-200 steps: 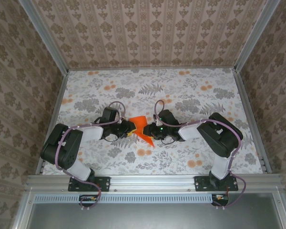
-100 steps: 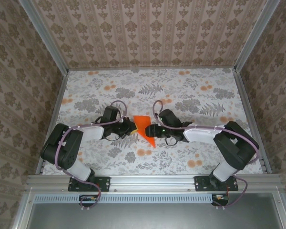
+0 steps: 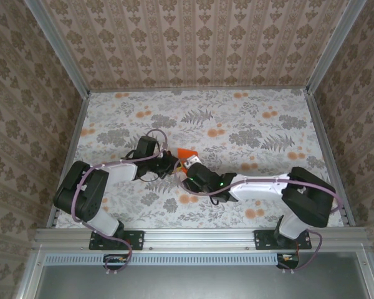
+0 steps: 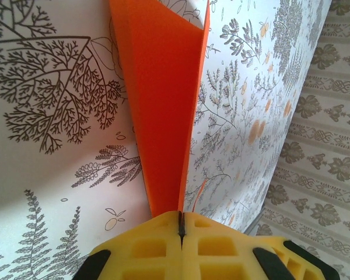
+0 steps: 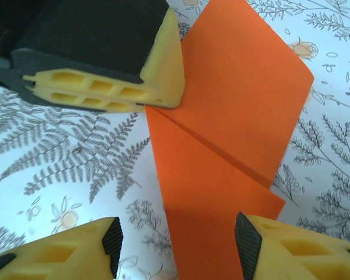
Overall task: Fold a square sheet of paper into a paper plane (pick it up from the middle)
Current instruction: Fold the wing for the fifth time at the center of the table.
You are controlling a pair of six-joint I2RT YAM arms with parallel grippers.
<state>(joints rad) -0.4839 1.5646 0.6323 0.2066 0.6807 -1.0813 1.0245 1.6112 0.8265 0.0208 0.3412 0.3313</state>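
Observation:
The square sheet of paper (image 3: 187, 153) is bright orange and folded into layered, creased flaps. It sits at the middle of the flowered table. My left gripper (image 3: 172, 163) is shut on its near-left edge. In the left wrist view the yellow pads (image 4: 157, 245) press together and the folded paper (image 4: 163, 105) rises out of them as a narrow wedge. My right gripper (image 3: 188, 167) hangs over the paper from the right, hiding most of it from above. It is open (image 5: 178, 248), with the paper (image 5: 233, 116) lying between its fingers. The left gripper (image 5: 166, 87) pinches the paper's upper-left edge.
The flower-printed table (image 3: 268, 124) spreads wide behind and to the right of both grippers. Patterned walls enclose it on three sides, with metal posts at the back corners. An aluminium rail (image 3: 199, 237) runs along the near edge, where both arm bases stand.
My left gripper has closed on the paper's edge. My right arm has swung left and stretched low over the paper, covering most of it from above, and its jaws stand wider.

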